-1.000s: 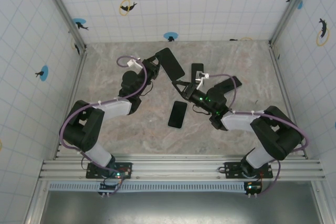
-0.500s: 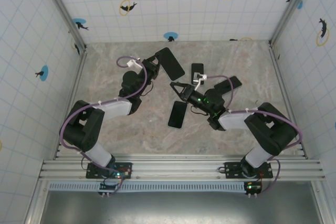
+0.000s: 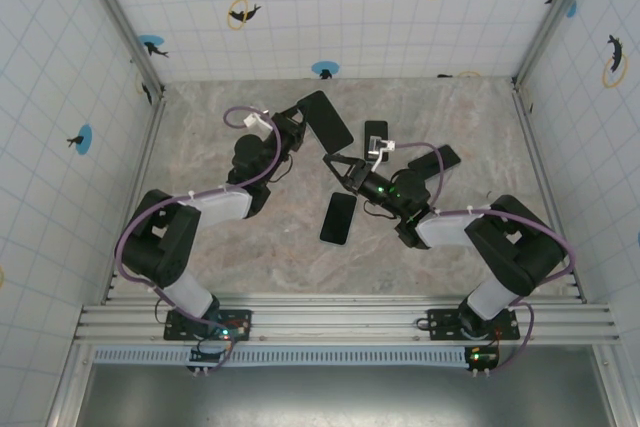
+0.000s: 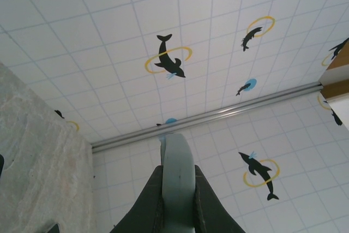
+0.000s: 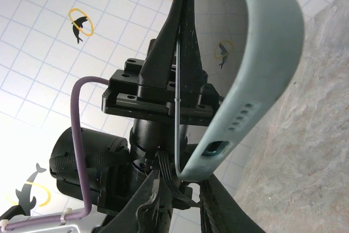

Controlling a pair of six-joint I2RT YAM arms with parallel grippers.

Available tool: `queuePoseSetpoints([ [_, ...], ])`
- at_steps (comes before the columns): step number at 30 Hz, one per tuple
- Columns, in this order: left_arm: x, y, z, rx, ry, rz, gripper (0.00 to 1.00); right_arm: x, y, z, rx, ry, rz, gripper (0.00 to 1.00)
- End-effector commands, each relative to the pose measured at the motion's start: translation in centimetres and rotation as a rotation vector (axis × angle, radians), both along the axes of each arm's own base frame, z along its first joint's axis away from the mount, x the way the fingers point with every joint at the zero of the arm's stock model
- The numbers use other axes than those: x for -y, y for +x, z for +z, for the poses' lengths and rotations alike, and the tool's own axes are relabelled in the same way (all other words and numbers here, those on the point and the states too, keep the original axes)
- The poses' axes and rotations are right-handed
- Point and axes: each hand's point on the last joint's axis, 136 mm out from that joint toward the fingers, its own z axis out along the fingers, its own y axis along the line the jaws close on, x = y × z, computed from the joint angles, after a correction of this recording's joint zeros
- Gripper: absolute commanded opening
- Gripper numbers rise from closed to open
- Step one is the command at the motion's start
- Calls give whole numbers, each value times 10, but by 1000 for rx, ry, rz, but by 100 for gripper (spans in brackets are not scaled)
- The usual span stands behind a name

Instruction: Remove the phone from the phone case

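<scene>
Held phone case (image 5: 262,64) by its rim in clamped left hand (image 4: 179,192). Judged it soft, light, bendy; best peeled at 6 o'clock corner by right hand (image 5: 182,189), grip impossible to tell.

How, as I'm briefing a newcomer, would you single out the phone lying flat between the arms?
Start at the marble table, then look between the two arms. The phone lies flat there, nearest the bases; the other dark slabs sit farther back.

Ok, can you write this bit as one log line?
left gripper: shut on phone case | right gripper: at its corner | black phone: flat on table
</scene>
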Motion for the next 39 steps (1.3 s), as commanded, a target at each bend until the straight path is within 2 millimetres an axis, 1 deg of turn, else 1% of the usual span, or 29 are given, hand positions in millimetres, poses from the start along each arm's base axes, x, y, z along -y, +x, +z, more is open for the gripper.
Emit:
queuePoseSetpoints([
  [1,6,-6,39,101,-89,-40,0,-3,6,23,57,45,-9,22],
  [4,7,-7,41,101,-89,-47,0,-1,11,18,34,44,-24,20],
  [8,8,-8,39,95,-91,-54,0,-1,13,21,43,54,-20,19],
  [13,10,-7,39,96,-98,-65,0,1,18,18,35,50,-31,17],
  [14,10,-7,39,94,-99,-66,0,1,18,19,38,51,-30,16],
  [17,11,-5,38,90,-101,-63,0,0,18,18,44,34,-28,7],
  [19,11,-4,38,87,-104,-63,0,1,18,14,44,17,-32,5],
  [22,11,-4,37,72,-114,-69,0,1,17,9,55,-14,-36,0],
  [24,13,-5,36,51,-124,-83,0,2,19,-1,73,-81,-50,0],
  [27,16,-9,41,31,-137,-118,0,3,20,-18,131,-243,-77,0],
  [29,18,-13,47,28,-147,-146,0,5,20,-30,178,-373,-89,0],
  [31,20,-16,52,28,-151,-172,0,8,19,-38,211,-468,-106,0],
  [35,23,-23,60,26,-168,-213,0,19,22,-43,244,-537,-129,0],
  [39,24,-29,66,26,-185,-241,0,26,27,-43,240,-551,-152,0],
])
